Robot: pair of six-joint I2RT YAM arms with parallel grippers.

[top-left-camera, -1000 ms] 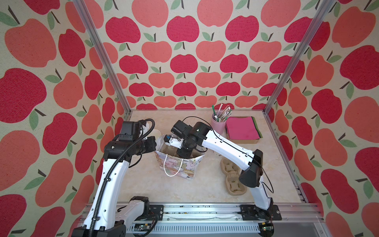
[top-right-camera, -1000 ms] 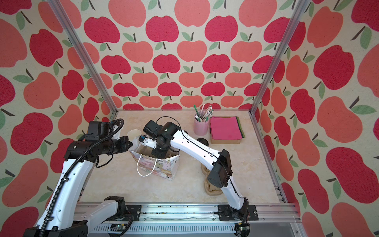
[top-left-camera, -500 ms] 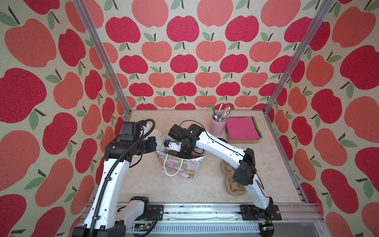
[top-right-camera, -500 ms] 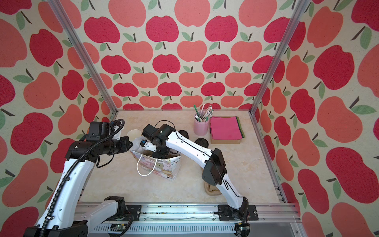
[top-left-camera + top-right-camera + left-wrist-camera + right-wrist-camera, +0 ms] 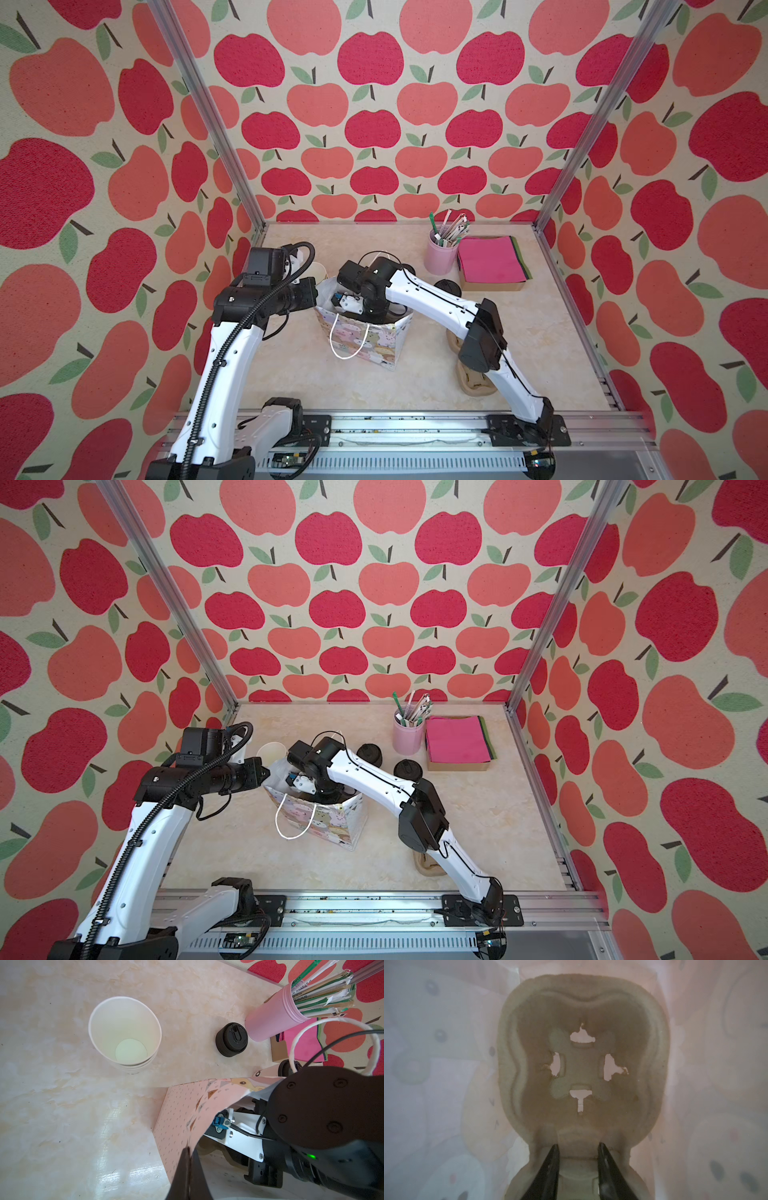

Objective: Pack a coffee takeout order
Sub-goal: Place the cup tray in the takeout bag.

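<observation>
pulp cup carrier [image 5: 579, 1072] deep in the gift bag [image 5: 365, 345] — right gripper [image 5: 578, 1146] clamped on it, left gripper [image 5: 189, 1153] pinching that bag open; next, probably, release it flat.

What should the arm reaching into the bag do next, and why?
Probably lower the right hand further, then let go: the cup carrier it pinches by its middle ridge is still a little above the floor of the bag, whose rim the left hand holds open.
</observation>
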